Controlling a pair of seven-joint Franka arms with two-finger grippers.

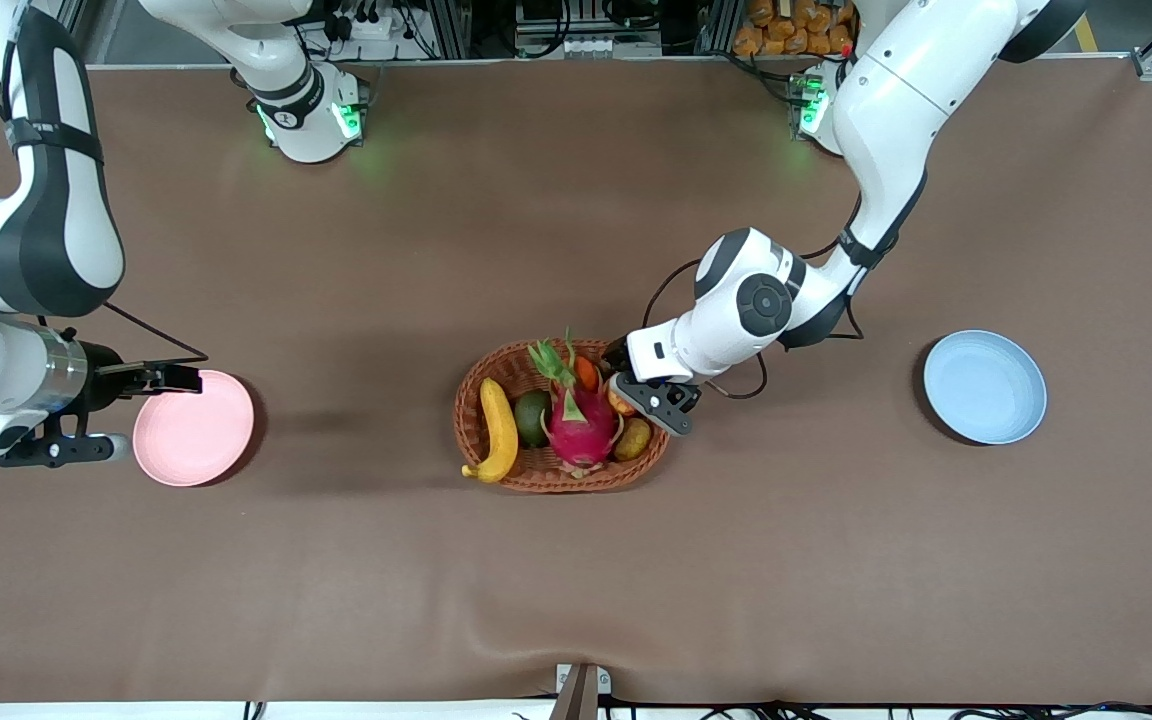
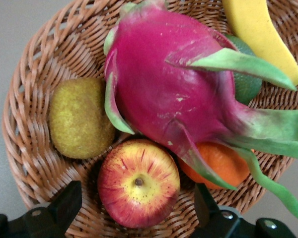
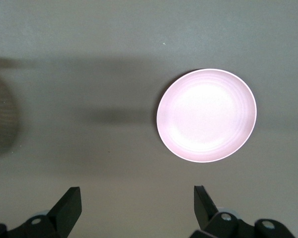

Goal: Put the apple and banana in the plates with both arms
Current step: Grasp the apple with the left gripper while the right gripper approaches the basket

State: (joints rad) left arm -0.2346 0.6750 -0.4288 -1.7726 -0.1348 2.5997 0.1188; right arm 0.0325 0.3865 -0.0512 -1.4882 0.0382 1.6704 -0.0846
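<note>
- Left tool (image 1: 654,398) hangs low over the woven basket (image 1: 476,385), at the edge toward the left arm's end of the table; its fingers (image 2: 64,206) stand wide apart on either side of the apple (image 2: 139,182) without touching it, and it holds nothing.
- Right tool (image 1: 151,378) is up over the pink plate (image 1: 194,430) near the right arm's end of the table, spread fully and empty; that arm is moving.
- Apple lies in the basket, stem dimple up, red with a yellow patch, mostly hidden under the left tool in the front view.
- Beside the apple sit a brown kiwi (image 2: 79,118) and a small orange piece (image 2: 218,163), both touching or nearly touching it.
- Dragon fruit (image 1: 581,420) fills the middle of the basket, its green scales reaching over the orange piece.
- Banana (image 1: 498,430) lies along the basket's side toward the right arm's end, its lower tip sticking over the rim; a dark green fruit (image 1: 533,417) rests between it and the dragon fruit.
- Blue plate (image 1: 984,386) sits on the brown table (image 1: 576,580) toward the left arm's end, well apart from the basket, with nothing on it.
- Pink plate also carries nothing.
</note>
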